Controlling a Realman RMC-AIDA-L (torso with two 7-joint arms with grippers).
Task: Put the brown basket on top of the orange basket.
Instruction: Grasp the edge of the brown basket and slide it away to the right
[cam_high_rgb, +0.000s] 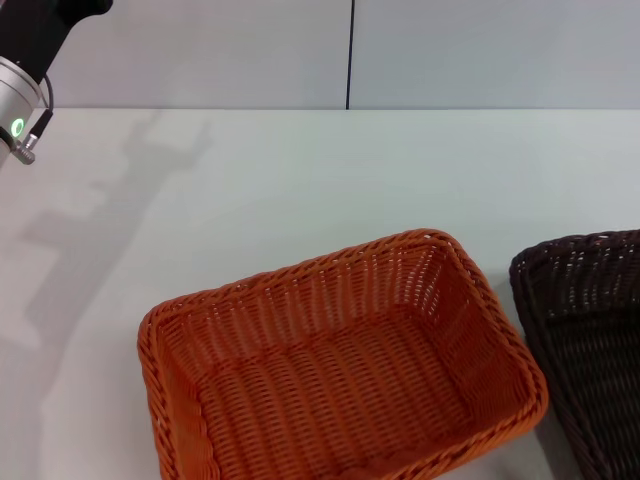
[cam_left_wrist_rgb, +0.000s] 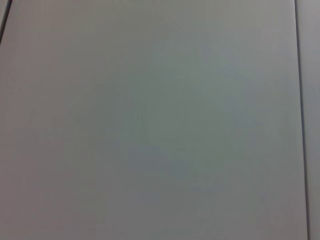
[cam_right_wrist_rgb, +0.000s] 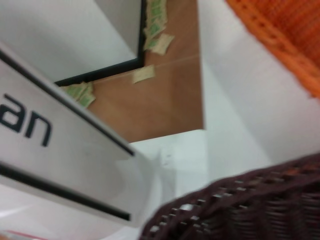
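Observation:
The orange basket (cam_high_rgb: 340, 370) stands open and empty on the white table at the near centre of the head view. The brown basket (cam_high_rgb: 590, 340) stands right of it, close beside it with a small gap, cut off by the picture's edge. In the right wrist view the brown basket's braided rim (cam_right_wrist_rgb: 240, 205) is very near and a corner of the orange basket (cam_right_wrist_rgb: 285, 35) shows beyond it. My left arm (cam_high_rgb: 25, 70) is raised at the far left, and its gripper is out of view. My right gripper shows in no view.
The white table (cam_high_rgb: 300, 180) runs back to a pale wall with a dark vertical seam (cam_high_rgb: 350, 50). The right wrist view shows the table's edge, brown floor (cam_right_wrist_rgb: 160, 95) below, and a white panel with black lettering (cam_right_wrist_rgb: 45, 145). The left wrist view shows only a plain grey surface.

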